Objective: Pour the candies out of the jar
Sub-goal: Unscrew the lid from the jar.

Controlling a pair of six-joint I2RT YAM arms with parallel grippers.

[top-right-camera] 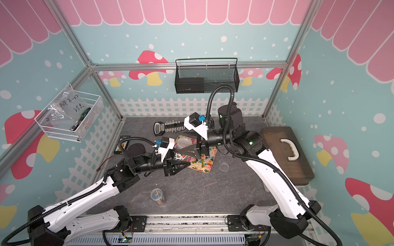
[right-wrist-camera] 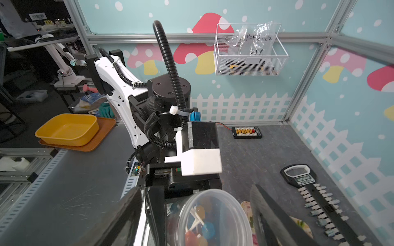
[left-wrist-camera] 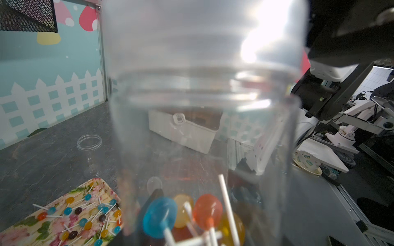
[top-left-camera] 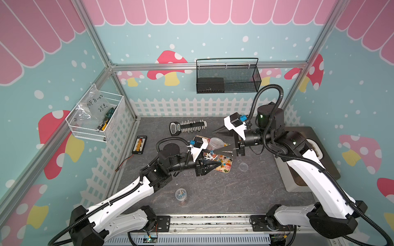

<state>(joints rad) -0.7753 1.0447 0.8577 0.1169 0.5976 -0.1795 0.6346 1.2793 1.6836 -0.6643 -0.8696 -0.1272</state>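
Reaching in from both sides, the arms meet over the tray [left-wrist-camera: 27, 223]. Left gripper [top-left-camera: 216, 164]: clamped on the jar [left-wrist-camera: 202, 127], holding it above the tray's far end. Right gripper [top-left-camera: 214, 142]: fingers spread wide either side of the jar, no contact visible. Lid [top-left-camera: 243, 166]: still on the jar. Candies [left-wrist-camera: 85, 222]: most scattered on the tray; a handful sit inside, bunched at the gripped end. Risks: crossed sticks could wedge and hold the leftovers back; an off-centre tip would spill them past the rim; the nearby right fingers might knock the jar.
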